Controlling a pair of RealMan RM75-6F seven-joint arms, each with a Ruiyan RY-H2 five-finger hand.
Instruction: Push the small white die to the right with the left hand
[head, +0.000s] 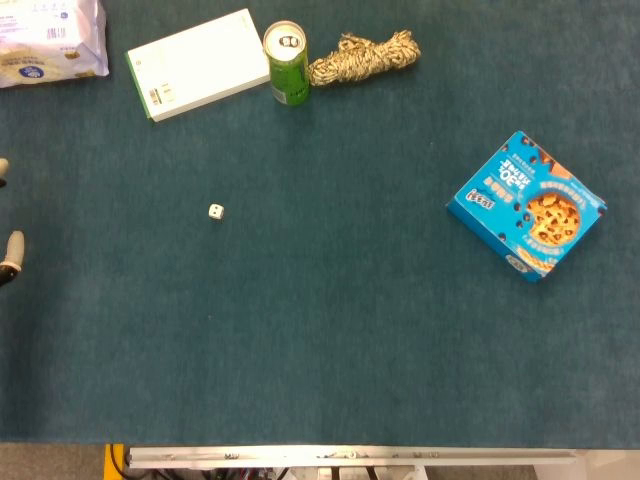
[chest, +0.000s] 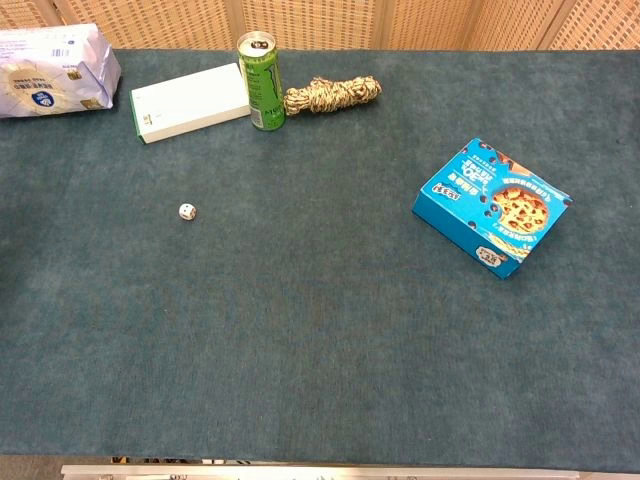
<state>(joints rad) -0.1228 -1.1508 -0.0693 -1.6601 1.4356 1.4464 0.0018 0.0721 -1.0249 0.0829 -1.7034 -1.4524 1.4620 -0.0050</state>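
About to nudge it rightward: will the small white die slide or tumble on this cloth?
The die is a tiny cube, so it probably tumbles rather than rolling away. The table looks felt-like, likely grippy, encouraging tipping. It looks light; push low.

The die (head: 216, 211) is a small white cube with dark dots on its faces. It lies flat on the green table cloth, alone, touching nothing. In the head view the fingertips of the left hand (head: 10, 250) show at the left edge; the die is well apart from them, to their right.
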